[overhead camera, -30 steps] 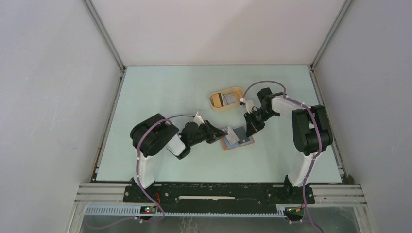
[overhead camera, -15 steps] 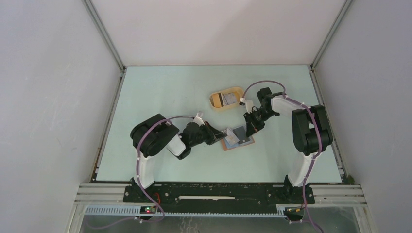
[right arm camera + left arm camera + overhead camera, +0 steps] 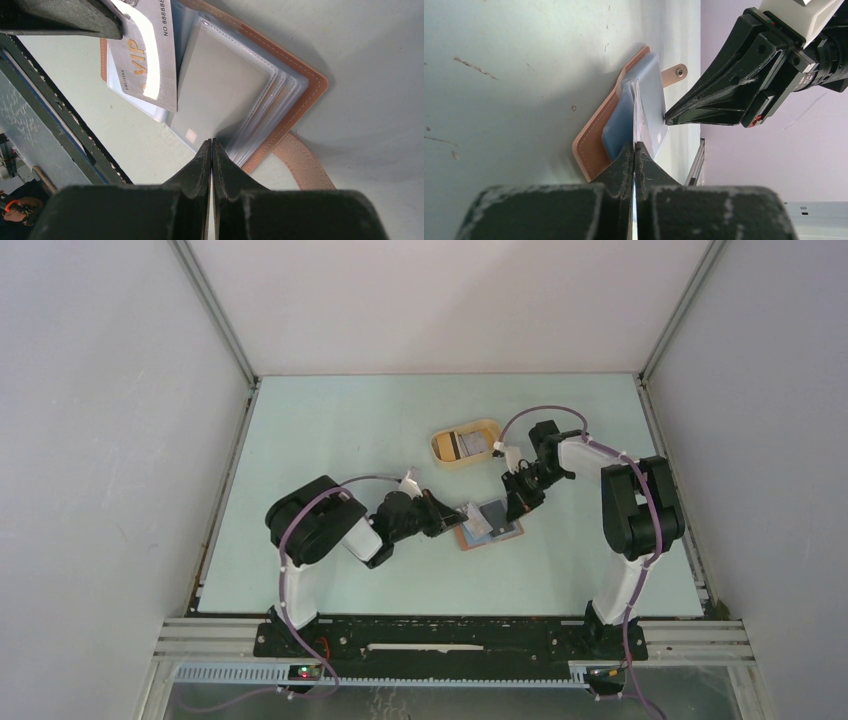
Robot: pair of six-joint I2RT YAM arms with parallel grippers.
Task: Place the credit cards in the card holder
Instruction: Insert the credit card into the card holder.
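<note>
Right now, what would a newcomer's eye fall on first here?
The open brown wallet at centre. Over it, the left fingers pinch a silver VIP card edge-down at its pockets, while the right fingers nip a clear sleeve. Behind sits a yellow tray with more cards.

We see a tan, leather-look card holder (image 3: 300, 80), pale-stitched, its clear plastic sleeves (image 3: 225, 85) smooth and faintly frosted. The silver card (image 3: 150, 55) shines glossy under gold lettering. A small metal snap (image 3: 680, 72) glints on the tab. The left hand (image 3: 634, 148) and right hand (image 3: 211, 143) are matt black plastic, scuffed grey. The desk (image 3: 499, 75) is matt pale green and scratched.
</note>
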